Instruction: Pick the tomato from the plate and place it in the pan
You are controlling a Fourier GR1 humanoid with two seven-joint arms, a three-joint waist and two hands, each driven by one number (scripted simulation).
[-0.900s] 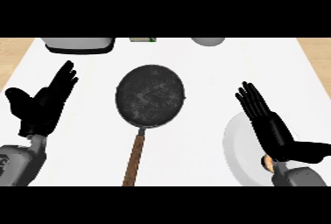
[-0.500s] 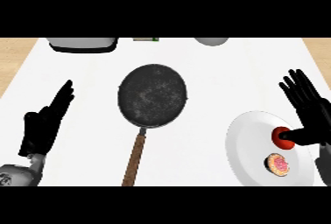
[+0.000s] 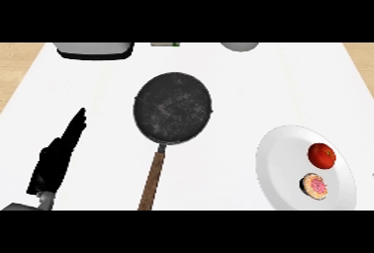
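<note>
A red tomato lies on the white plate at the right, with a small pink-topped round item just below it. The dark round pan sits in the middle of the counter, its brown handle pointing toward me. My left hand stands edge-on at the lower left, fingers straight and pointing up, well left of the pan. My right hand does not show in the head view.
Along the far edge stand a grey and white container, a small green item and a grey round object. Wooden floor shows beyond the counter's left and right edges.
My right hand has withdrawn out of view to the right, uncovering the tomato on the plate. My left hand has turned edge-on and shifted slightly.
</note>
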